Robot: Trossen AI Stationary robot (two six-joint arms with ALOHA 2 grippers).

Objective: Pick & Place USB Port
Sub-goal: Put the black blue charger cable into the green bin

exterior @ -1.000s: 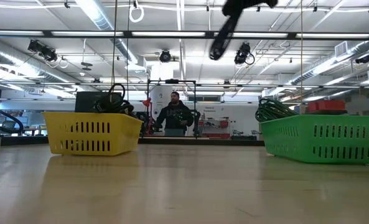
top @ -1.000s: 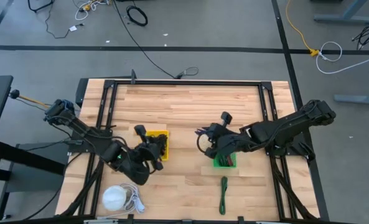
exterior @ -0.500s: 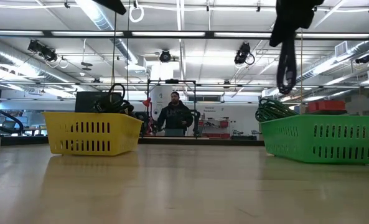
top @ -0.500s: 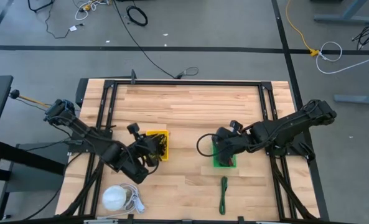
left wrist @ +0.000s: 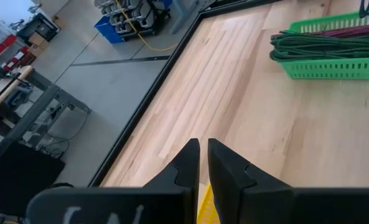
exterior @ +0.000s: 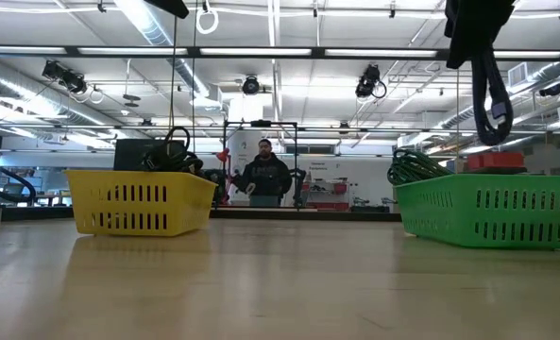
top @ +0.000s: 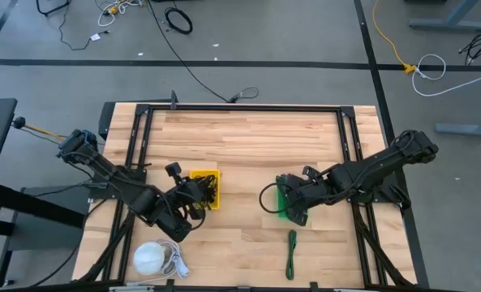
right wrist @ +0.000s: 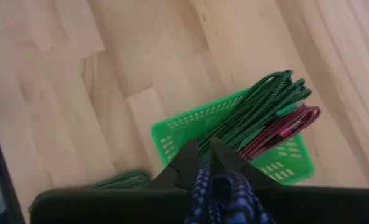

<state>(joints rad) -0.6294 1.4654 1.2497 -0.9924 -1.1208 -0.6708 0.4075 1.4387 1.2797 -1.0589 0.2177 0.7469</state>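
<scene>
My right gripper (right wrist: 204, 155) hangs above the green basket (right wrist: 172, 140), shut on a dark braided cable (exterior: 493, 90). The cable's loop dangles over the basket (exterior: 492, 212), which holds green coils and a maroon cable. In the high view the loop (top: 264, 197) is hidden under the gripper (top: 291, 207). My left gripper (left wrist: 203, 149) is shut with nothing between its fingers. It stands by the yellow basket (top: 203, 173), which holds dark cables (exterior: 171, 151). My right gripper pinches the dark braided cable (right wrist: 224, 186) between its two fingers, which slant steeply downward over the green basket. The cable hangs as a slack loop (exterior: 493, 90) below the gripper, lifted clear of the basket and the table.
A coiled green cable (top: 291, 251) lies on the table near the front edge. A white round object with a pale cord (top: 151, 258) sits at the front left. A black frame (top: 240, 108) rims the table. A person (exterior: 265, 175) stands in the room beyond.
My right gripper has gone toward the table's near edge and tipped steeply downward, carrying the hanging cable loop from beside the green basket to above it. My left gripper has turned and drawn back a little from over the yellow basket.
</scene>
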